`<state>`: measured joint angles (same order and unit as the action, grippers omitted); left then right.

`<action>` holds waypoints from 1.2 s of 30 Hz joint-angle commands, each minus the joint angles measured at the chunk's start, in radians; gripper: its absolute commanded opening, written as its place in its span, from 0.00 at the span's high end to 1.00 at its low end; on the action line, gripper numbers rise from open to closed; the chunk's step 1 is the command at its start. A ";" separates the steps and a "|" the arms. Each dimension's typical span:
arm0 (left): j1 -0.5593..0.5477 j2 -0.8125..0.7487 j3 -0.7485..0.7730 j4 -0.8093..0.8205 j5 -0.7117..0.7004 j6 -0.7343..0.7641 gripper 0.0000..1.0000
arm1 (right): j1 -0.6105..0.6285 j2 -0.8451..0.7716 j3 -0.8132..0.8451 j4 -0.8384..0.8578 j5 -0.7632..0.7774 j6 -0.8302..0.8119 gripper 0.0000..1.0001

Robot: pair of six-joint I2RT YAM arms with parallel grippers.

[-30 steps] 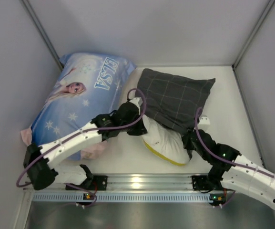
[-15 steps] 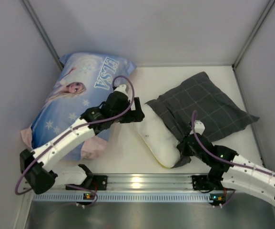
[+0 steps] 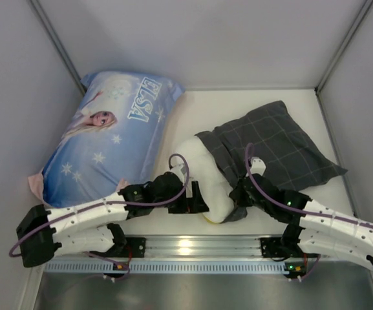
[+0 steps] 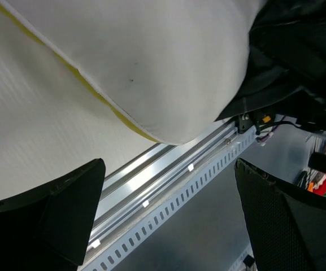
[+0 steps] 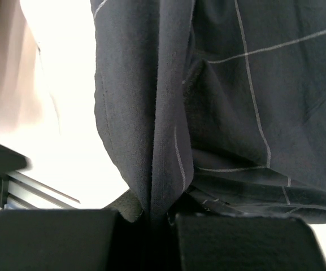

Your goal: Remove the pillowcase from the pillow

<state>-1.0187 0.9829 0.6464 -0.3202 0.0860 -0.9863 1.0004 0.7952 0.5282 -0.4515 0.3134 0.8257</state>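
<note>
The white pillow with yellow piping lies mid-table, its left part bare. The dark grey checked pillowcase covers its right side and spreads toward the back right. My right gripper is shut on a fold of the pillowcase's near edge; in the right wrist view the pillowcase fabric runs down between the fingers of the right gripper. My left gripper stands open beside the pillow's near-left edge. In the left wrist view the pillow sits beyond the left gripper, which holds nothing.
A large blue ELSA-print pillow leans at the back left. The metal rail runs along the near edge, right below the pillow's end. Grey walls close in the table at the left, back and right.
The left gripper has opened, let go of the pillow and dropped toward the near rail. The pillowcase has shifted to the right, baring more white pillow.
</note>
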 commanded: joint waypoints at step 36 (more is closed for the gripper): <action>-0.086 0.251 0.128 0.280 -0.107 0.024 1.00 | 0.056 -0.007 0.058 0.014 -0.003 -0.036 1.00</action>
<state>-1.0992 1.3754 0.6727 0.0437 0.0692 -1.0424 1.0344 0.7696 0.5449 -0.4816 0.3172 0.8047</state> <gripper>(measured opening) 0.040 0.006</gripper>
